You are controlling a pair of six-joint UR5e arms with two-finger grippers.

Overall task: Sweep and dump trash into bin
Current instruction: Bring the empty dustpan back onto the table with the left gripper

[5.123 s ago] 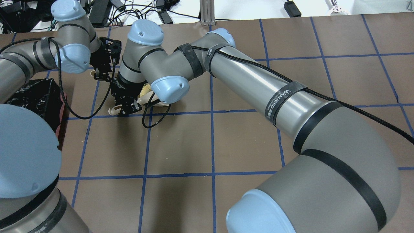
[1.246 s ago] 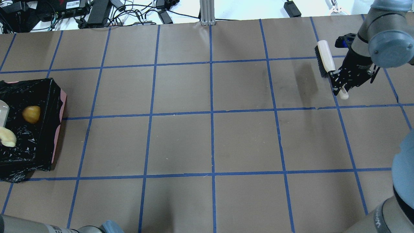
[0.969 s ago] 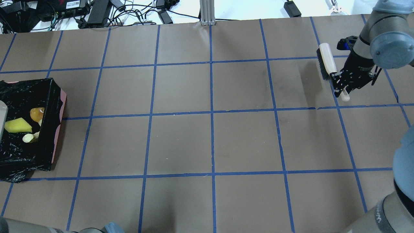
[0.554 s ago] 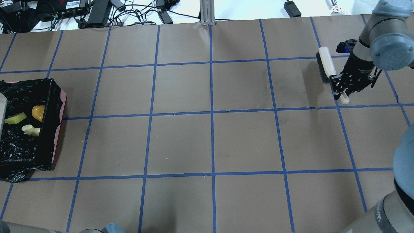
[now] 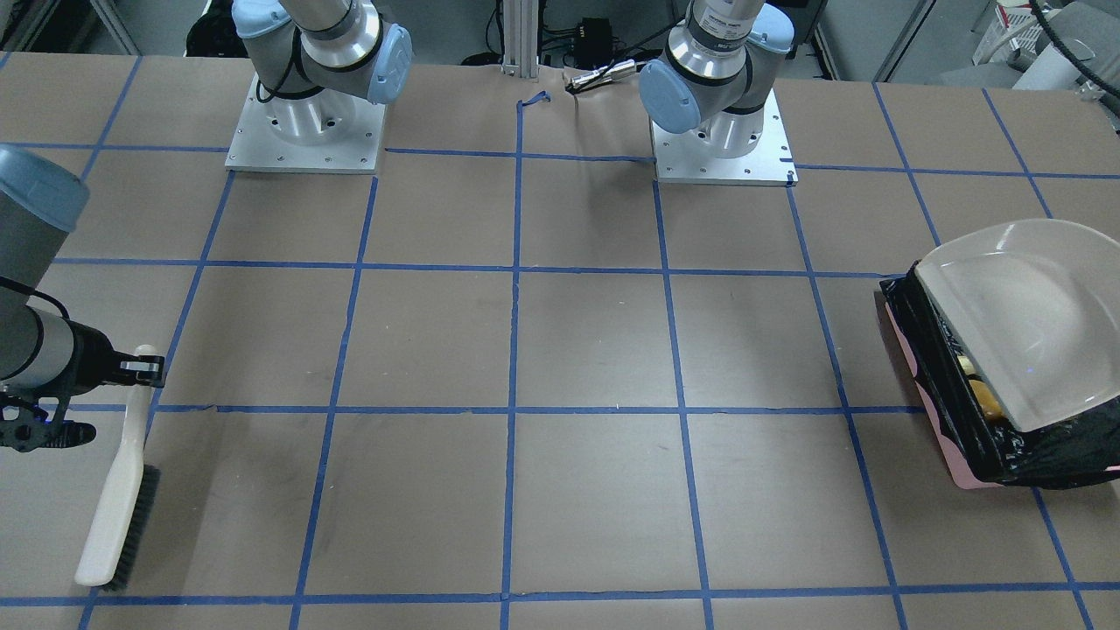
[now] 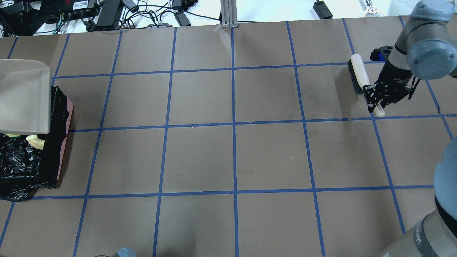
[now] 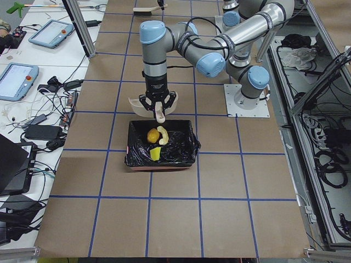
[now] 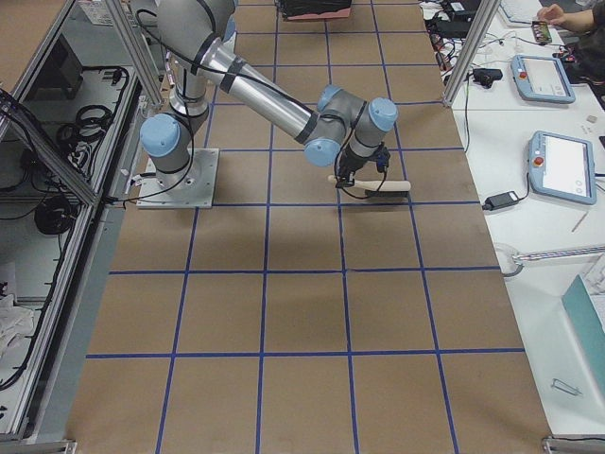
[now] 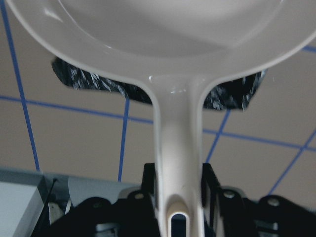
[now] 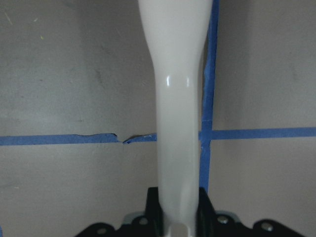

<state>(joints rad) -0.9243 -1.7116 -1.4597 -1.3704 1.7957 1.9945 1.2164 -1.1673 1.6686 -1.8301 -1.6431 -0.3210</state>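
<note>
L fingers (image 9: pixel 150 182) clamp dustpan (image 5: pixel 1024 324) handle, pan tipped over bin (image 7: pixel 189 143), trash (image 7: pixel 151 135) inside, just below; R fingers (image 10: pixel 153 202) grip brush (image 5: pixel 118 499) handle.

Brown table (image 6: pixel 200 157) with blue tape grid, black-lined bin (image 6: pixel 51 157) at robot's left end

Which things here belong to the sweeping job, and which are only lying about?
Job: bin; trash inside it; dustpan, held in the left gripper; brush, held in the right gripper.
Lying about: cables; tablets.
</note>
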